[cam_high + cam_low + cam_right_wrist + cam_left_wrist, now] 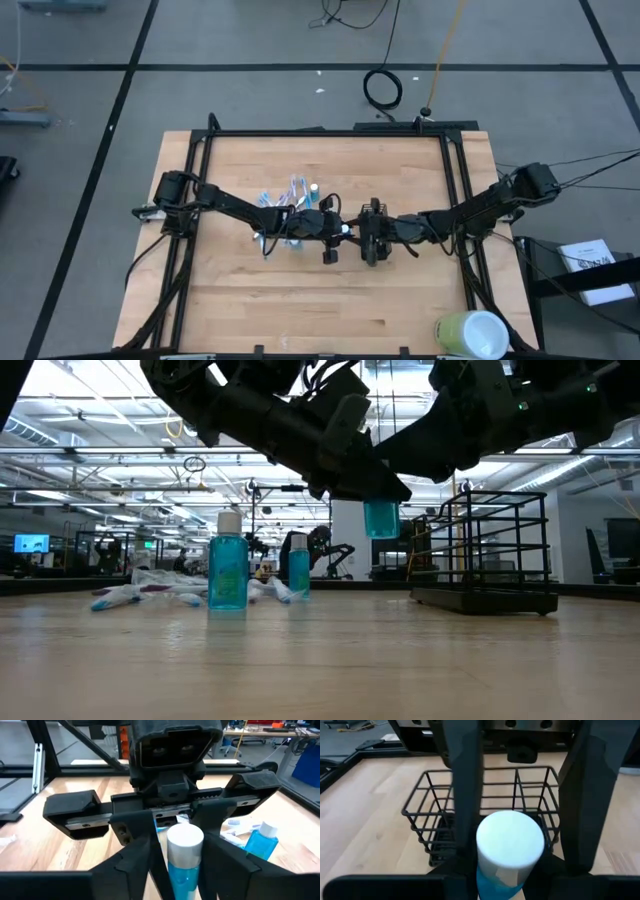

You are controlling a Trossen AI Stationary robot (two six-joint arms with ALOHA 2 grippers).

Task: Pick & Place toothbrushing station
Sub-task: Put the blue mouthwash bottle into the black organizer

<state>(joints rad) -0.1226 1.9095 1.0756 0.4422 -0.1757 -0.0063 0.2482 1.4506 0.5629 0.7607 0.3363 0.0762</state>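
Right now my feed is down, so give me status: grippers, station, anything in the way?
Left gripper shut on blue bottle, held above table. Right gripper beside wire holder, at the same bottle, fingers unclear. Right arm is in the way of the left.

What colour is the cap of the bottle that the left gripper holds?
White cap, on the blue bottle in the left gripper; the left wrist view shows it best.

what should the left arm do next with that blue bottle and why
Probably hold it still until the right gripper has hold of it, then let go. The left gripper is shut on the white-capped blue bottle, held above the table in the low view, with the holder just ahead. The right gripper is at the same bottle, but its fingers are unclear.
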